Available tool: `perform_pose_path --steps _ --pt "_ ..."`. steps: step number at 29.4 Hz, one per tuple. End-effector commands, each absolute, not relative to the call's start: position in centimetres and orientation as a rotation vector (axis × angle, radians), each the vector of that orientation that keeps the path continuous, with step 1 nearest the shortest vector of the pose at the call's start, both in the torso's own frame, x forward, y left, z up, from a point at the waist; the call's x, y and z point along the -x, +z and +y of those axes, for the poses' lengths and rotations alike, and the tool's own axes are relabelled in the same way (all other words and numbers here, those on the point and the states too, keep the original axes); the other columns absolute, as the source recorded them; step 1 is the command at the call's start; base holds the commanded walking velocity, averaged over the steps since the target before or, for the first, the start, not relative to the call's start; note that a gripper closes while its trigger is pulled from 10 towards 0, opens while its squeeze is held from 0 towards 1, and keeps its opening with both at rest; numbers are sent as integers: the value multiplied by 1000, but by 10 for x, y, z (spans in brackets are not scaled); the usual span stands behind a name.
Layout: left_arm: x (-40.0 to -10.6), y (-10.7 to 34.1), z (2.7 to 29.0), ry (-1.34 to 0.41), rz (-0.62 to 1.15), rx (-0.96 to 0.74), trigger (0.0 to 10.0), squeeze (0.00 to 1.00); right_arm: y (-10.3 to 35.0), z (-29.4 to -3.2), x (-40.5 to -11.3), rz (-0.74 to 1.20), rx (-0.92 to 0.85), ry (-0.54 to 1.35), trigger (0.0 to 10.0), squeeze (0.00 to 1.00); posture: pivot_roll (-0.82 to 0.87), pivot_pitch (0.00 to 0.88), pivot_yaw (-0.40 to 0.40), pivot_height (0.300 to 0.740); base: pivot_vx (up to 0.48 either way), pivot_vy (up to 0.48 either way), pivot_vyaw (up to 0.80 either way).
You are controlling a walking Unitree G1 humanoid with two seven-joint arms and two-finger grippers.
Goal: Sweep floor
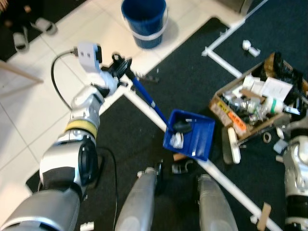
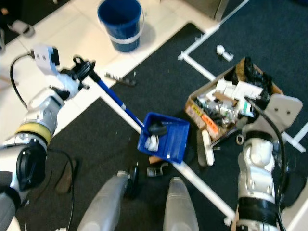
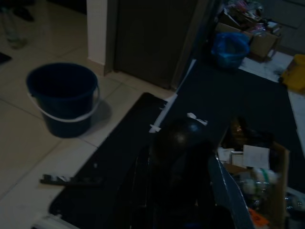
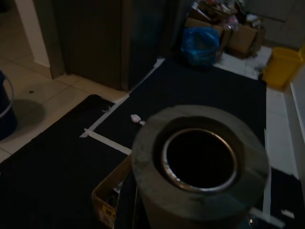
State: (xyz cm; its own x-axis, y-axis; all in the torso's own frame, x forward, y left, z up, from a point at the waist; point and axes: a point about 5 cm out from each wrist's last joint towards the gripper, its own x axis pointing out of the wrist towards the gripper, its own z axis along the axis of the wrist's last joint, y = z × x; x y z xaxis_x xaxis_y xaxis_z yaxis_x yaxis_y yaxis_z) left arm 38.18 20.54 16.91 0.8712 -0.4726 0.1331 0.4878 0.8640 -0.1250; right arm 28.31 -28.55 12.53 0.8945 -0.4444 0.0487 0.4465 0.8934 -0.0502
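A blue dustpan [image 1: 190, 134] rests on the dark carpet ahead of my legs, with a black lump [image 1: 182, 126] and white scraps [image 1: 177, 140] inside it. Its long blue handle [image 1: 147, 96] slants up to my left gripper [image 1: 119, 67], which is shut on the handle's black top end [image 3: 183, 138]. A white broom head [image 2: 206, 147] lies on the carpet to the right of the dustpan. My right gripper [image 2: 252, 118] is over the cardboard box's near side. A grey hollow tube [image 4: 200, 162], the top of the broom handle, stands right in front of its wrist camera and hides the fingers.
A blue bucket [image 1: 144, 21] stands on the white tiles ahead. An open cardboard box [image 1: 219, 103] packed with clutter sits at the right. White tape lines [image 1: 226, 180] cross the carpet. Slippers [image 1: 29, 31] lie at the far left.
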Motion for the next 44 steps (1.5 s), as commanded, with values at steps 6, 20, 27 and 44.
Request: perform_pose_path --steps 6,20,27,44 --pt "-363 158 251 -390 -78 45 2863 0 99 -276 -299 97 119 -429 10000 0 48 56 66 740 0 0 0" --pt "-346 147 267 -417 -28 4 7765 0 89 -263 -319 167 203 -374 10000 0 93 30 40 740 0 0 0" --pt "-339 139 266 -456 6 14 8549 0 84 -269 -320 245 231 -362 10000 0 92 45 35 740 0 0 0" --pt "-330 113 262 -507 193 -148 10000 0 78 -284 -307 283 231 -410 10000 0 47 75 46 740 0 0 0"
